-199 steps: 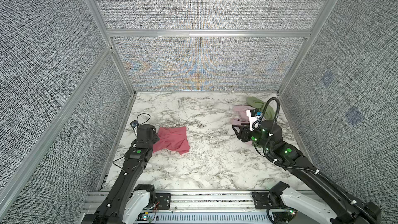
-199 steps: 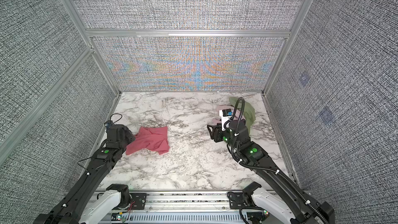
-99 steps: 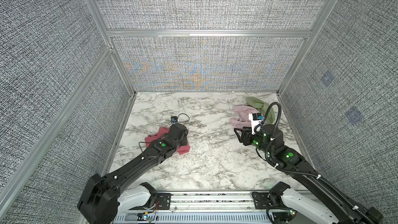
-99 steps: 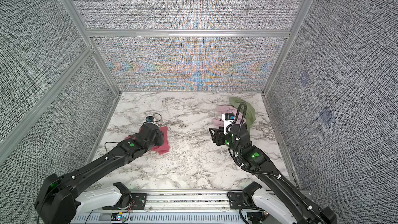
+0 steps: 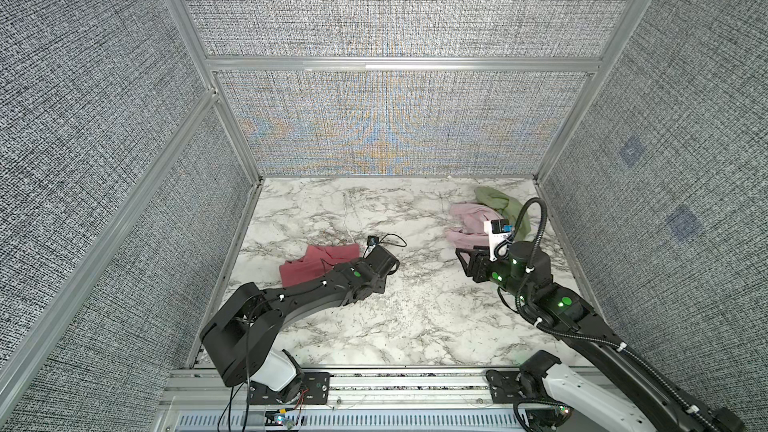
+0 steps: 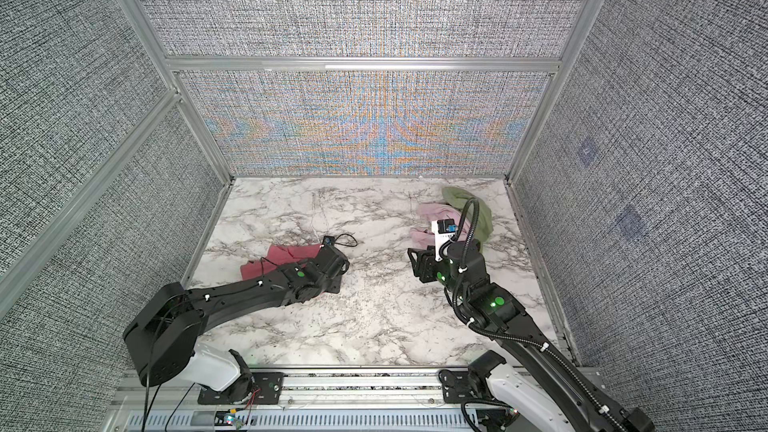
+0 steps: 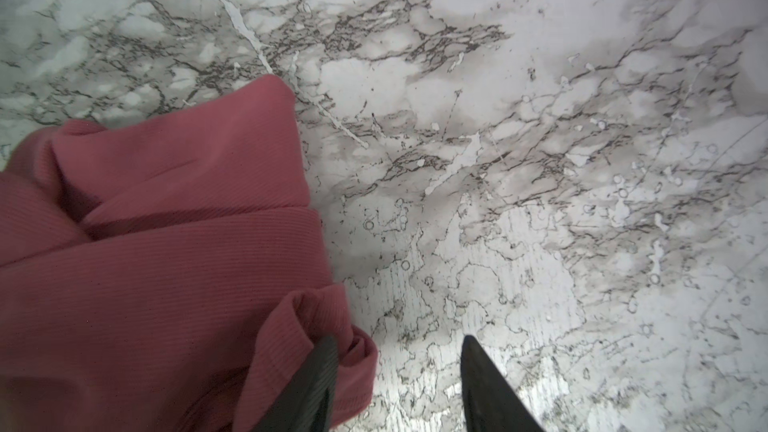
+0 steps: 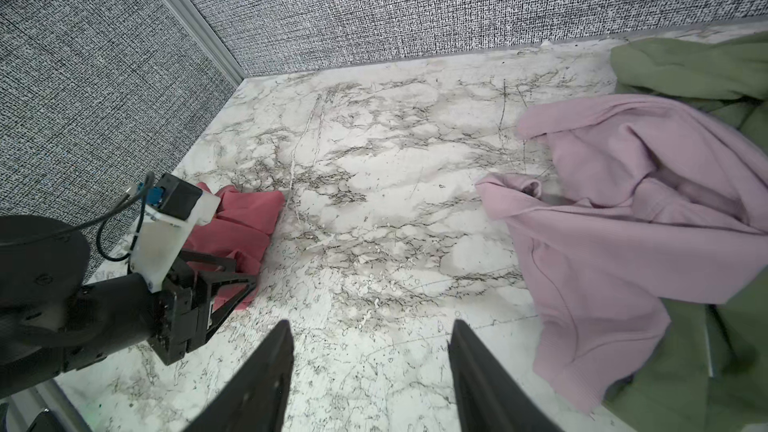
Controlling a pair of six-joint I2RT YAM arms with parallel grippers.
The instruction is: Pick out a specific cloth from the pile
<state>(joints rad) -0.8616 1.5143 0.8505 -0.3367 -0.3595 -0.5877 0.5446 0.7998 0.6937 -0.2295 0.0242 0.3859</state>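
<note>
Left of centre in a top view, the cloth (image 5: 318, 261) lies apart from the pile (image 5: 473, 218); left gripper (image 7: 397, 338) and right gripper (image 8: 372, 322) gape empty.

rose-red cloth (image 5: 303, 272), pale pink cloth (image 5: 469, 218), olive green cloth (image 5: 494, 199), grey-veined white marble table (image 5: 415, 305), speckled grey walls (image 5: 395, 6)

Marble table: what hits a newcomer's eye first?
The rose-red ribbed fabric cloth lies alone on the left of the white marble table, with the left gripper open at its edge. In the far right corner, a pale pink fabric cloth lies partly over an olive green fabric cloth. The right gripper hangs open over bare marble beside them.
</note>
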